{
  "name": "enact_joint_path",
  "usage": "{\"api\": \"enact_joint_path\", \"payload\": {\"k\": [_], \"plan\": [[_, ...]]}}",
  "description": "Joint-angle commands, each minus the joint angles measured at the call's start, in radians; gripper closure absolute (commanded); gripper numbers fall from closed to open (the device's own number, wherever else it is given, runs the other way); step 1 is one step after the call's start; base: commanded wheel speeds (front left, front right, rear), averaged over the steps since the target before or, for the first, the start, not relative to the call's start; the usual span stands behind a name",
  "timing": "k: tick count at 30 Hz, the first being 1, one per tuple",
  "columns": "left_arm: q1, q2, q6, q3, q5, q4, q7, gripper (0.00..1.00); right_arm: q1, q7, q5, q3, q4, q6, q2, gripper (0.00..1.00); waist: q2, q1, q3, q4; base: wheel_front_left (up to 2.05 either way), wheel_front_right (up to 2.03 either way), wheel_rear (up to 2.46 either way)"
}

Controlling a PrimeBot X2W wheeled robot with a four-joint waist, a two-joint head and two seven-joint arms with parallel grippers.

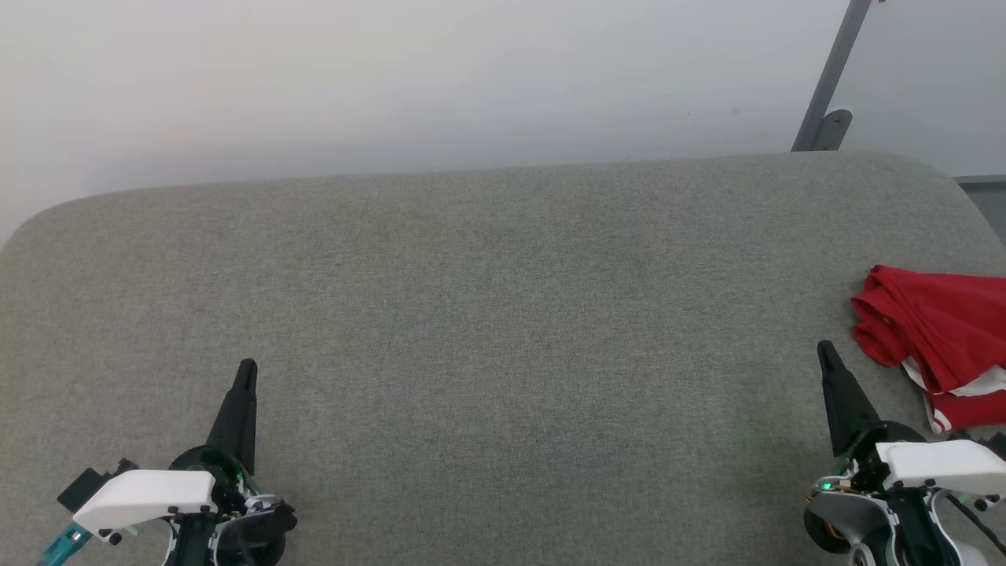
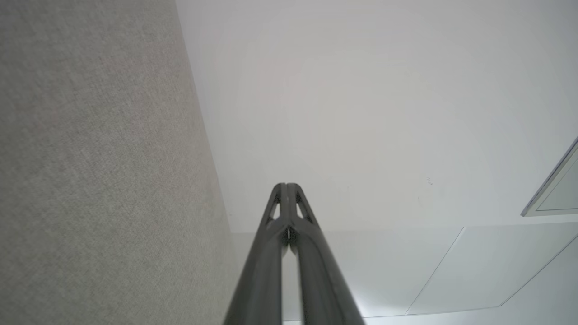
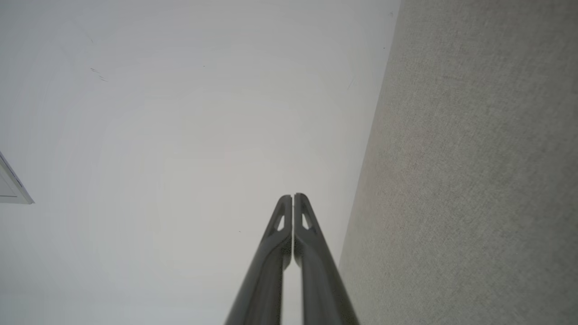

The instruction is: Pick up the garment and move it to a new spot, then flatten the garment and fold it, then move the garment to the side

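The garment (image 1: 939,338), red with white panels and striped trim, lies crumpled at the far right edge of the grey fabric surface (image 1: 503,330), cut off by the head view's right border. My right gripper (image 1: 825,350) is shut and empty at the lower right, its tip just left of the garment and apart from it. At the lower left my left gripper (image 1: 247,368) is shut and empty, far from the garment. In the wrist views each pair of fingers is pressed together, the left gripper (image 2: 286,186) and the right gripper (image 3: 292,197) pointing past the surface toward a pale wall.
A pale wall (image 1: 393,79) rises behind the surface's rounded back edge. A grey metal post (image 1: 833,79) slants up at the back right. The wide middle of the grey surface lies between my two grippers.
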Motion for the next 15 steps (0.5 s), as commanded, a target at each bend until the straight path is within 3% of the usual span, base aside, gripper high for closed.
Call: {"api": "enact_joint_path", "payload": {"k": [1,15], "plan": [[-0.013,-0.002,0.002,0.003,0.003,0.000,0.004,1.00,-0.008,0.001,0.004,0.000,0.002,0.000,0.002,1.00,0.0000,0.0000,0.000,0.000,0.00,0.00,0.00],[-0.013,-0.003,0.002,0.004,0.004,0.000,0.005,1.00,-0.007,0.001,0.004,0.000,0.002,0.000,0.002,1.00,0.0000,0.0000,0.000,0.000,0.00,0.00,0.00]]}}
